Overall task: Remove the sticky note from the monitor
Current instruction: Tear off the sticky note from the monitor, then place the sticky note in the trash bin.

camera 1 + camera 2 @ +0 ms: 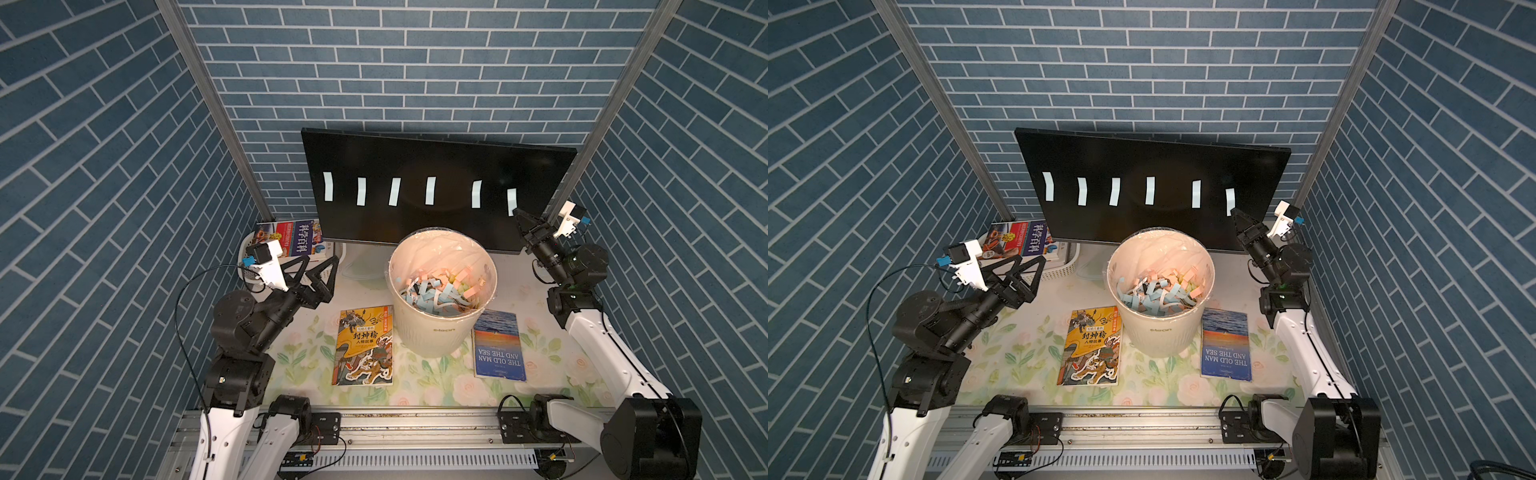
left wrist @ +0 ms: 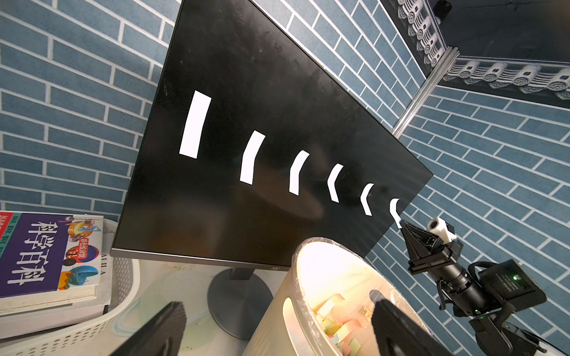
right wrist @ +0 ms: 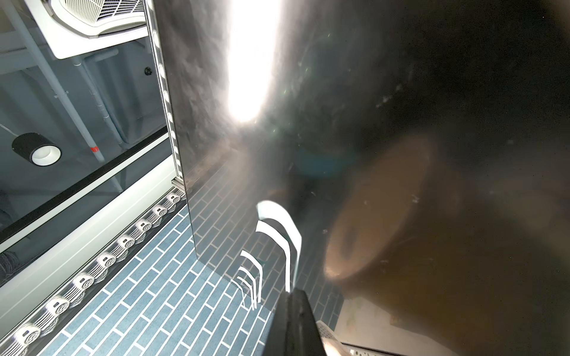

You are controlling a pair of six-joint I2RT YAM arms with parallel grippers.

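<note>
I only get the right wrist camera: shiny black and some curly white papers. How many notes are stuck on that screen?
Observer: Six sticky notes, in one row across the monitor.
Operator: Which one is my pincer at?
Observer: The end note, the one nearest the right arm; the right pincer looks shut on its lower end.
Operator: Where would it go once it's off?
Observer: Probably the white bin on the table in front of the monitor; it holds many coloured paper strips.
</note>
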